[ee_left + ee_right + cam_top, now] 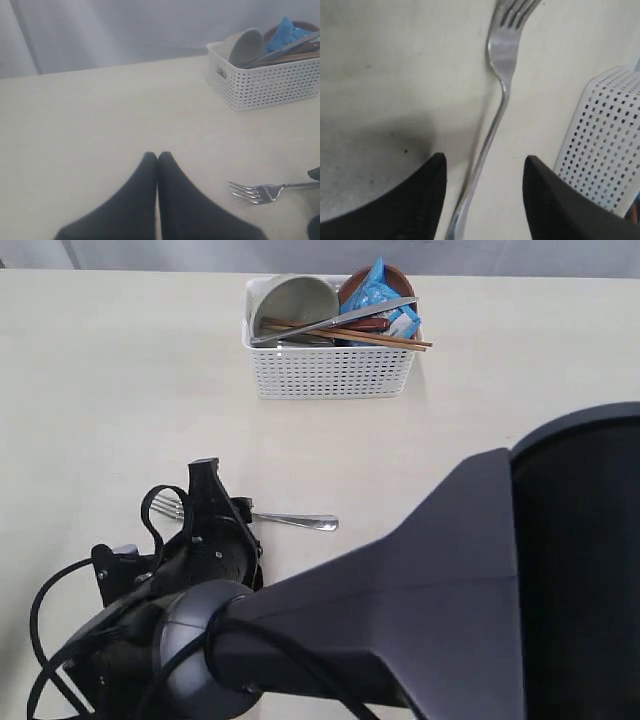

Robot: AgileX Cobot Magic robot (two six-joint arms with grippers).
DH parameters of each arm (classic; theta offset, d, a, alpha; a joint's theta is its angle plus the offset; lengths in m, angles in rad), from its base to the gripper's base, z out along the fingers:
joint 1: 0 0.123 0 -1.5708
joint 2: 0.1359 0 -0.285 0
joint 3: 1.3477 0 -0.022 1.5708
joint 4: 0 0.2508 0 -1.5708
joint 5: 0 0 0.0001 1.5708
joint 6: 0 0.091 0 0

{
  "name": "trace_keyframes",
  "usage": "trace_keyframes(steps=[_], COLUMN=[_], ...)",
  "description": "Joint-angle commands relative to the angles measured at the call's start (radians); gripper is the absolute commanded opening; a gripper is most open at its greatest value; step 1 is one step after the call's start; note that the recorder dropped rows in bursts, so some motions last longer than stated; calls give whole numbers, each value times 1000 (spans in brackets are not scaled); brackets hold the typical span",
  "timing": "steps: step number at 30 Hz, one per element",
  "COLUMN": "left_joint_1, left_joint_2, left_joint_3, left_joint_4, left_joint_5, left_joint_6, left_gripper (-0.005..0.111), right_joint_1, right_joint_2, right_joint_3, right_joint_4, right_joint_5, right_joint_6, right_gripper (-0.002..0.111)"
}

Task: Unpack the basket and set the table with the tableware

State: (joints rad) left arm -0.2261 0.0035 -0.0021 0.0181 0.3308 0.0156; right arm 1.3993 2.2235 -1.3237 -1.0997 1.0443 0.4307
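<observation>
Bulky and dark, the right arm [450, 580] fills the foreground, stretched leftward. The left gripper [157, 155] has its fingers pressed together over the table [100, 390]. The right gripper [485, 157] has its jaws apart, straddling the handle of the steel fork [300, 521], which lies flat on the table. Farther back and right, the white basket [330, 372] holds the bowl [295, 302], knife [345, 320], chopsticks [372, 337], brown plate [352, 284] and blue packet [378, 290].

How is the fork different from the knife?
The fork lies flat on the table, outside the basket; the knife sits in the basket, resting across its top. The fork ends in prongs; the knife has a long flat blade. Both are shiny steel.
</observation>
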Motion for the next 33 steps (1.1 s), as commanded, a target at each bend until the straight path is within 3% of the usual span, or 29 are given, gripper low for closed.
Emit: trace_keyframes(steps=[1,3,6,10,13,22,25,30,33], left_joint_1=[-6,-6,-6,-6,-6,-6,-6,-6,-6], left_joint_2=[-4,-4,-4,-4,-4,-4,-4,-4,-4], left_joint_3=[2,2,2,2,2,2,2,2,2], left_joint_4=[3,3,3,3,3,3,3,3,3], left_joint_5=[-11,-11,-11,-11,-11,-11,-11,-11,-11], left_joint_6=[-4,-4,-4,-4,-4,-4,-4,-4,-4], left_gripper=[0,0,0,0,0,0,0,0,0], right_joint_1=[-16,-51,-171,-371,-481,-465,-440,-438,-438], right_joint_2=[-79,-119,-171,-184,-165,-118,-96,-45,-45], right_joint_3=[-1,-4,-42,-100,-133,-176,-176,-176,-176], right_joint_4=[108,199,479,1106,1388,1262,1138,1087,1100], right_joint_5=[-56,-92,-145,-239,-257,-258,-235,-263,-269], right_joint_6=[-9,-11,-36,-359,-585,-822,-824,-757,-755], right_gripper=[46,46,46,46,46,46,46,46,23])
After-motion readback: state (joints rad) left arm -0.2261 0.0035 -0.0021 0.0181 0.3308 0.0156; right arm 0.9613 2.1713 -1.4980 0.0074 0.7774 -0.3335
